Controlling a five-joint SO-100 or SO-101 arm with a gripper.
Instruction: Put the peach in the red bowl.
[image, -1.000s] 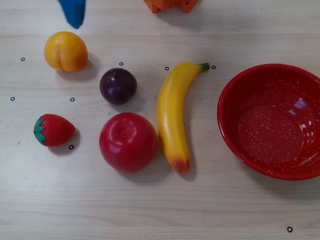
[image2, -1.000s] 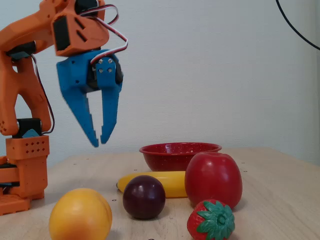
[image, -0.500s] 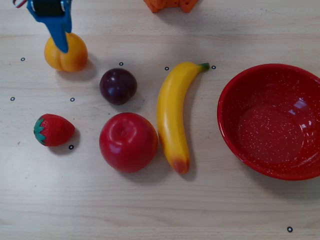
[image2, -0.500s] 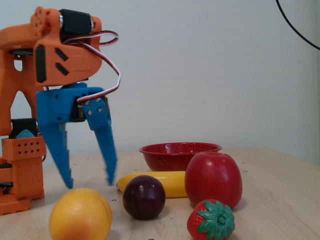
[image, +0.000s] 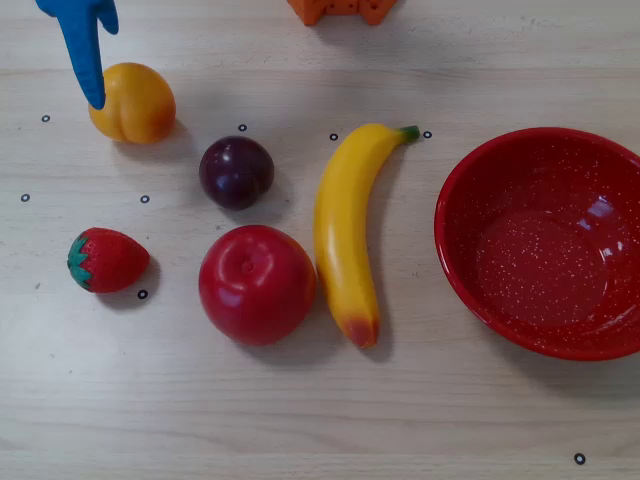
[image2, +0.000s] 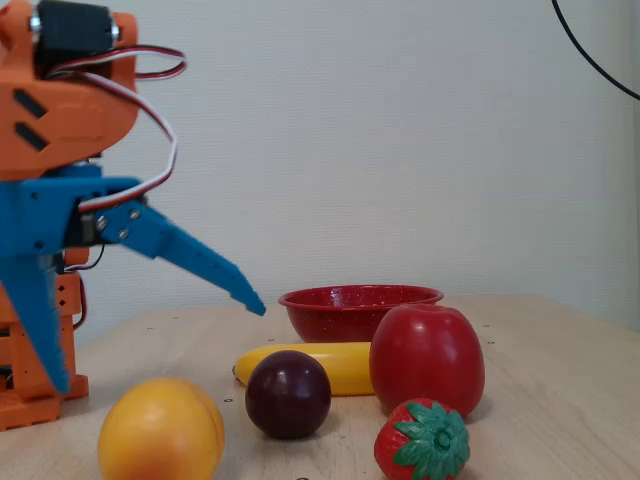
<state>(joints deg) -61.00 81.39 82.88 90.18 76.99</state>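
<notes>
Far left on the counter (image: 320, 420), well apart from the red bowl (image: 470, 300): the peach (image: 135, 103), likely light, hard, slick; best pinched across its middle; gripper (image2: 150, 340) spread wide, empty.

Orange plastic arm (image2: 60, 95) with black servo, red-white-black wires, blue pointed tool (image2: 150, 345).

- Pale wood-grain bench (image: 300, 420), dotted with small black ring marks.
- Plain off-white wall (image2: 400, 150) behind, evenly lit.
- Thin black cable (image2: 590, 55) curving across upper right corner.
</notes>
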